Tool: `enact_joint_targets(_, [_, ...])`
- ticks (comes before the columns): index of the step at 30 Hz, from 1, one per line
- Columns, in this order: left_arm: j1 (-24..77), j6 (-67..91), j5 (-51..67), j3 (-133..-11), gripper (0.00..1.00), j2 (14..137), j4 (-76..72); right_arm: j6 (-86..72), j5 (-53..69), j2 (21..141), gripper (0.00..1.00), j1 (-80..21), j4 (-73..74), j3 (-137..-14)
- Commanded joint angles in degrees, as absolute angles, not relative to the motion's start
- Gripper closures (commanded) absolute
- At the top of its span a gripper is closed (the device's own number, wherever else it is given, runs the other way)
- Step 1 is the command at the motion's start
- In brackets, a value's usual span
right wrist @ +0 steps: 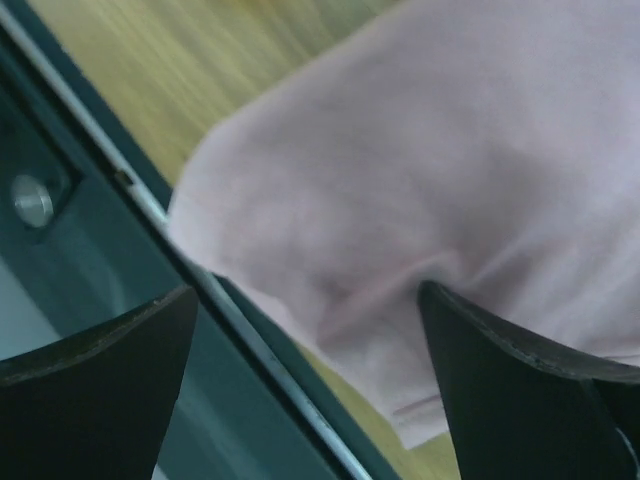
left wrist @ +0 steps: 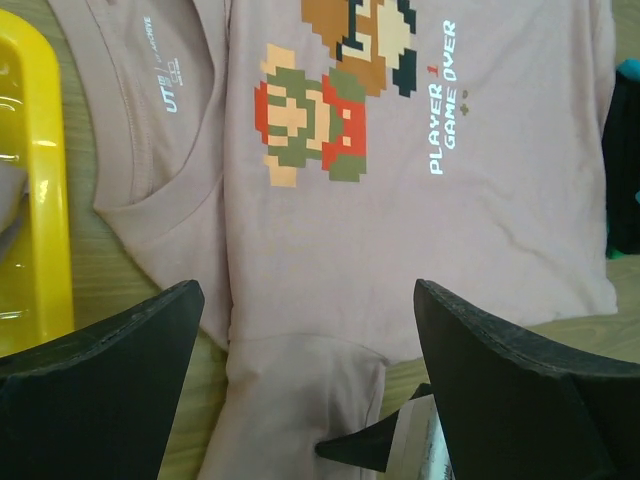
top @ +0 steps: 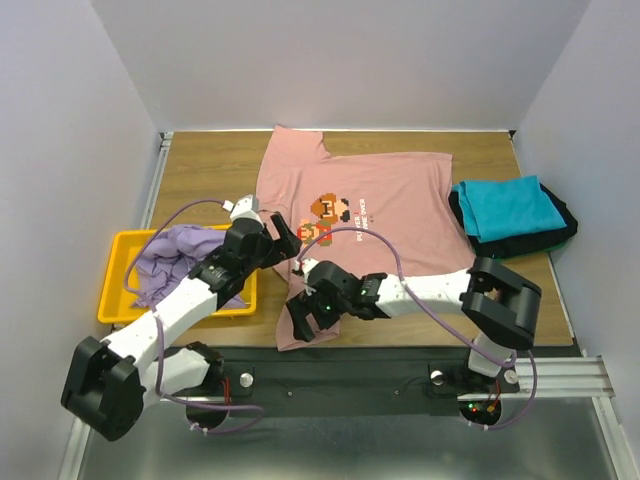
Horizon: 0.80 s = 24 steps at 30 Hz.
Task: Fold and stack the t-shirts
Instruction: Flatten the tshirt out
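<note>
Wooden table (top: 205,165), pink tee (left wrist: 500,230), lavender tee (top: 178,255)

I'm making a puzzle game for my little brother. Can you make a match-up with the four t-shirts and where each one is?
Things:
1. pink t-shirt
2. purple t-shirt
3. teal t-shirt
4. black t-shirt

Places:
A. crumpled in the yellow bin
B. folded, lying on top of another shirt
C. spread out in the middle of the table
D. second from the top in the pile on the right

Pairs: 1-C, 2-A, 3-B, 4-D
</note>
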State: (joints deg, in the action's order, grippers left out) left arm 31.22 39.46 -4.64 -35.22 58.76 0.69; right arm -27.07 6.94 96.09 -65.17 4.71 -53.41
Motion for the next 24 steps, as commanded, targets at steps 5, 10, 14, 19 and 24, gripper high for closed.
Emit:
enact_joint_targets(5, [32.9, 40.4, -3.9, -36.3, 0.01, 69.6, -6.1, -34.6, -1.7, 91.0, 0.0, -65.0, 2.4, -47.2])
enact_joint_targets(10, [33.7, 41.0, -4.6, -38.0, 0.01, 78.6, -7.6, -38.1, -1.8, 86.6, 0.0, -65.0, 2.5, -42.9])
enact_joint_targets(14, [33.8, 41.0, -4.6, -39.7, 0.01, 86.5, -6.7, -39.6, -2.5, 86.0, 0.0, -65.0, 2.4, -41.1])
enact_joint_targets(19, [33.7, 43.1, -10.7, -41.4, 0.01, 89.1, 2.1, -42.2, -4.7, 83.9, 0.0, -65.0, 3.2, -38.4])
enact_joint_targets(24, [33.7, 46.8, -19.6, -43.2, 0.01, 87.9, 12.9, -46.0, -5.2, 80.9, 0.0, -64.7, 5.6, -34.6])
